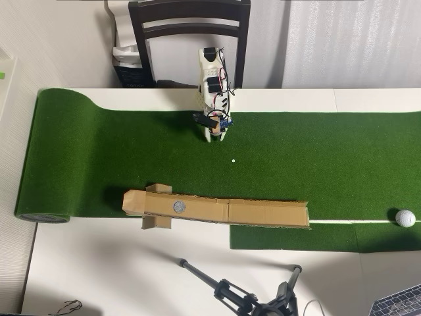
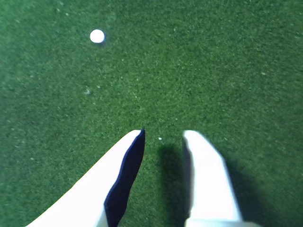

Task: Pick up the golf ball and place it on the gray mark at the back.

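Turf roll (image 1: 43, 155): the green mat lies across the white table (image 1: 99, 276), its left end curled up in the overhead view — spare length, I would guess, kept out of the way.

Cardboard ramp (image 1: 217, 210): a long trough set along the mat's near edge, propped on folded tabs at its left end; it looks placed to guide a rolling ball.

Gray mark (image 1: 179, 207): a small round spot on the raised left part of the ramp, with nothing on it.

Arm (image 1: 212, 85): folded down over the mat, well apart from both ball and mark.

Gripper (image 2: 163, 135): the two white fingers stand a little spread with bare turf between them, pinching nothing (the wrist view shows only grass under the tips).

White dot (image 1: 233, 160): a tiny speck on the turf just ahead of the fingers — not the ball.

Golf ball (image 1: 405, 218): resting at the far right, by the white line on the mat, untouched; the pick-up is not yet begun, and reaching it looks like a long stretch.
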`<state>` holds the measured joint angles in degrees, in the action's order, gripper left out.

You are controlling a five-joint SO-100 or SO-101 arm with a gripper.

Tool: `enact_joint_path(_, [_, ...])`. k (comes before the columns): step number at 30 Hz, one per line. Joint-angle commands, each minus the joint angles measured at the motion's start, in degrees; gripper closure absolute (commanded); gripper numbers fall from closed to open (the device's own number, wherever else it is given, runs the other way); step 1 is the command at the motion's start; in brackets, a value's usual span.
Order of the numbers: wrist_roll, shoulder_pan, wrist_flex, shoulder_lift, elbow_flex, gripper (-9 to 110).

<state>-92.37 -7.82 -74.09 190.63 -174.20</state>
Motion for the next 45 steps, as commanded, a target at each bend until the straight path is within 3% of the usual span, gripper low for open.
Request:
enact_joint_path(1, [-0.5,-0.2,-0.5,5.8,1.0,98])
enact_joint_path(45, [-3.6,5.6,1.8,5.8,-8.9,101])
